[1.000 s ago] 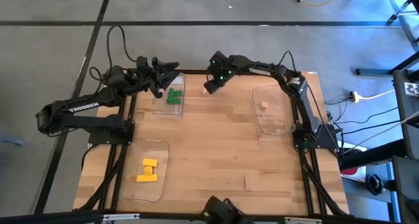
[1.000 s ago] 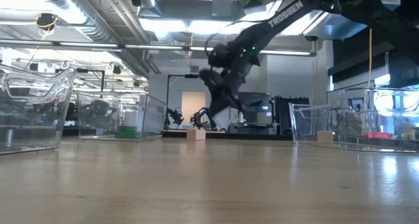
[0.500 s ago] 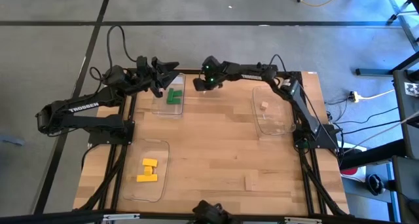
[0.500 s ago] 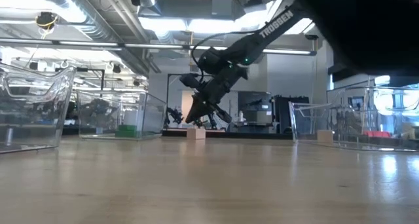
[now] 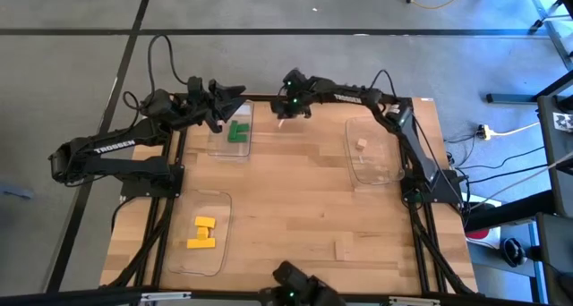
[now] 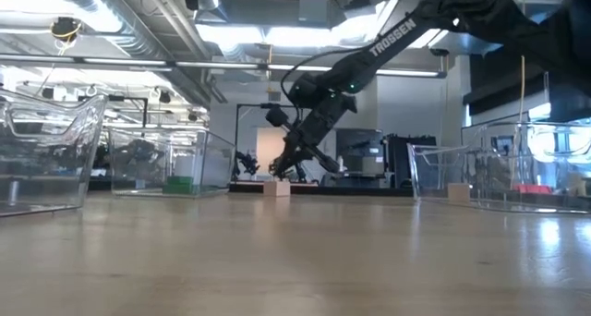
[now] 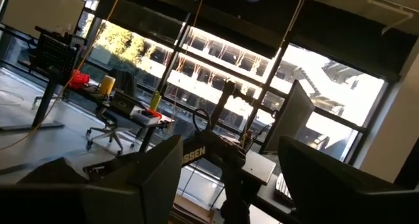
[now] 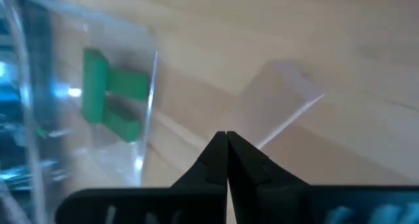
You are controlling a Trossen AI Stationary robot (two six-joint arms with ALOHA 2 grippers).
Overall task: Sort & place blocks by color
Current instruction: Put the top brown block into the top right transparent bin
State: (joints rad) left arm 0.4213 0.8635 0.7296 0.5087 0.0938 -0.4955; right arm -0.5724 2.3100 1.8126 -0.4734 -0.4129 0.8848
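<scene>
— Well, where do we find the right pincer?

— We see it clenched and empty at the desk's far edge, just above a tan cube, beside the tray holding green blocks.

— And the left pincer?

— We see its fingers spread, holding nothing, hovering at that tray's far rim.

— The other blocks?

— We spot yellow blocks in the near left tray and another tan cube in the right tray.

Far-left tray holds blocks; near-left tray holds more; right tray holds cube.
</scene>
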